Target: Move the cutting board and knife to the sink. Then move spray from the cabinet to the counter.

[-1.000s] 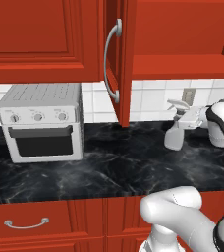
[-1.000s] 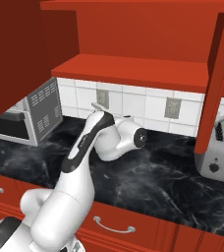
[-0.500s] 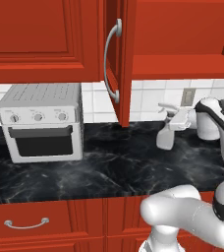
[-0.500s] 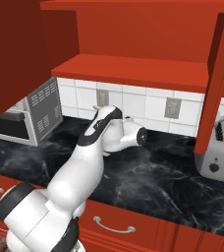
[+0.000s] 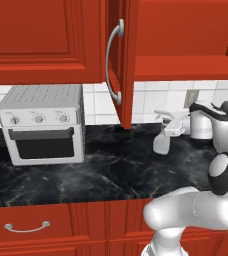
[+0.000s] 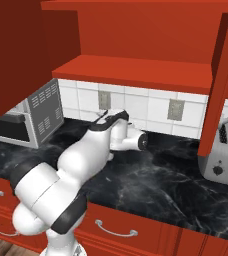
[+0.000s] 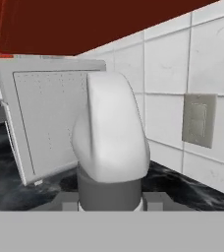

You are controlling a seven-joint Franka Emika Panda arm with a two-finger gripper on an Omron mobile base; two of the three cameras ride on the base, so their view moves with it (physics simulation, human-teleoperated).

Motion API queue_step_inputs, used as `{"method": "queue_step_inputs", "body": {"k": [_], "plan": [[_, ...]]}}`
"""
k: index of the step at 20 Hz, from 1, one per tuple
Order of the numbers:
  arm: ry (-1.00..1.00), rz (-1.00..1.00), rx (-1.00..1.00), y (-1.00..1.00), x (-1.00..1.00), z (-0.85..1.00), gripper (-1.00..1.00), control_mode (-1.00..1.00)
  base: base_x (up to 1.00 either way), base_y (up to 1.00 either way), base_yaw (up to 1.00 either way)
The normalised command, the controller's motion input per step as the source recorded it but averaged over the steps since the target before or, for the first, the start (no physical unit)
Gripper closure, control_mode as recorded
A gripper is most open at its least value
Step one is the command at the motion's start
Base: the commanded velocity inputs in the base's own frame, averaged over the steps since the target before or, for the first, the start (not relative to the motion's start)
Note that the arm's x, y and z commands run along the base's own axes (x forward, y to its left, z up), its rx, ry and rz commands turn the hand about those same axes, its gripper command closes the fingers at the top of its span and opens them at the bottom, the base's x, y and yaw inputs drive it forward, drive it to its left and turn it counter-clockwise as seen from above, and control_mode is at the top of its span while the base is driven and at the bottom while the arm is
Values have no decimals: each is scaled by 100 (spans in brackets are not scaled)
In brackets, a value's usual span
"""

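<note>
My gripper (image 5: 182,129) is shut on the spray (image 5: 162,142), a slim light-grey bottle held upright with its trigger head pointing left. Its base is at or just above the black counter (image 5: 101,172); I cannot tell whether it touches. The hand view looks at the spray's rounded head (image 7: 109,142) from close up, between the jaws. The red cabinet (image 5: 186,67) stands open above, its door (image 5: 122,60) swung out edge-on with the long silver handle. From the right, my arm (image 6: 86,155) hides the bottle below the cabinet shelf (image 6: 136,70). The cutting board, knife and sink are out of view.
A white toaster oven (image 5: 41,125) sits on the counter to the left, also seen from its side (image 6: 33,117). A silver toaster (image 6: 226,160) stands at the right. Tiled wall with outlets (image 6: 175,109) lies behind. Red drawers (image 5: 31,225) run under the counter.
The gripper has carried the spray to the left along the counter and slightly lower. The grip has stayed shut.
</note>
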Motion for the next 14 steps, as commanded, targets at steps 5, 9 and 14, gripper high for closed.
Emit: {"method": "queue_step_inputs", "body": {"k": [5, 9, 14], "plan": [[0, 0, 0, 1, 14, -42, 100, -100, 0, 0, 0], [0, 0, 0, 0, 10, -34, 100, -100, 0, 0, 0], [0, 0, 0, 0, 12, -32, 100, -100, 0, 0, 0]]}}
